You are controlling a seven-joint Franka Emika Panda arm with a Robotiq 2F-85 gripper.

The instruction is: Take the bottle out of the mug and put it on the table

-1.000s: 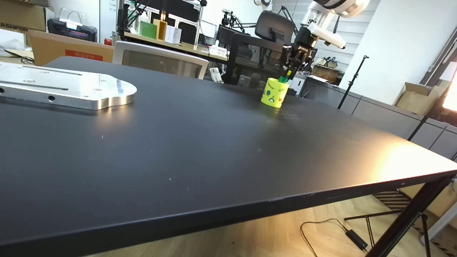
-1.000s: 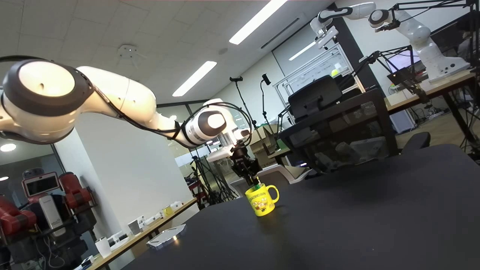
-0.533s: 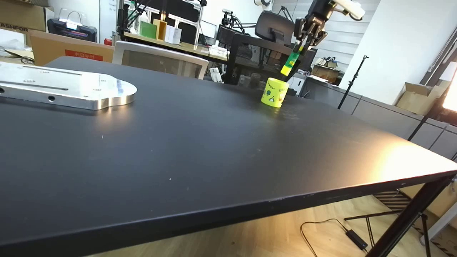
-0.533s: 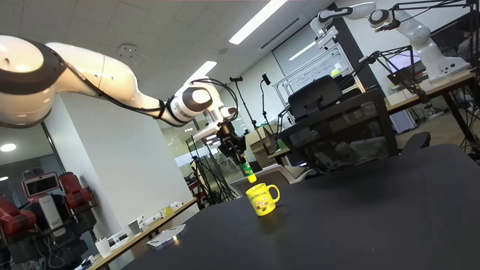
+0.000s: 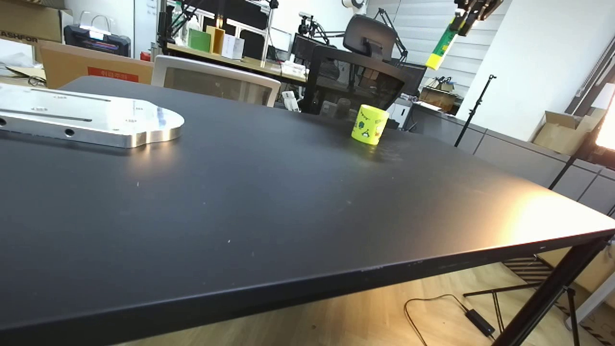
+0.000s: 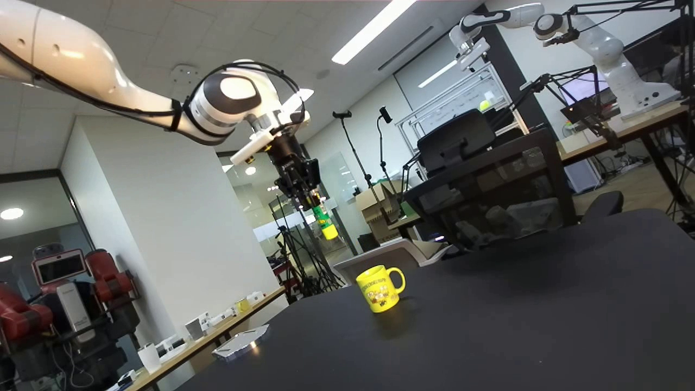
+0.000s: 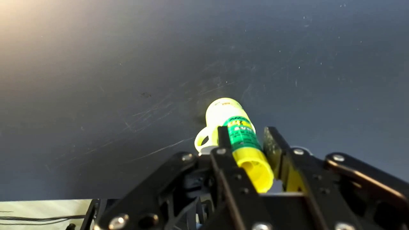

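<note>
The bottle is a green and yellow glue-stick-like tube (image 5: pixel 443 45), which also shows in an exterior view (image 6: pixel 324 219) and in the wrist view (image 7: pixel 242 137). My gripper (image 7: pixel 247 132) is shut on it, with one finger on each side. It holds the tube tilted, high above the table (image 5: pixel 288 202). The gripper is partly cut off at the top in an exterior view (image 5: pixel 461 25). The yellow mug (image 5: pixel 370 125) stands upright on the table, apart from the tube, its handle visible in an exterior view (image 6: pixel 378 288). In the wrist view the tube and a finger partly hide the mug (image 7: pixel 220 111).
A silver metal plate (image 5: pixel 86 113) lies on the table, and also shows in an exterior view (image 6: pixel 241 342). A dark mesh chair (image 6: pixel 494 190) and a light-framed chair (image 5: pixel 216 81) stand by the table's edges. The table edge (image 7: pixel 64 200) shows in the wrist view.
My gripper has lifted the tube up out of the mug and carried it higher and sideways, away from above the mug. The mug has stayed in place.
</note>
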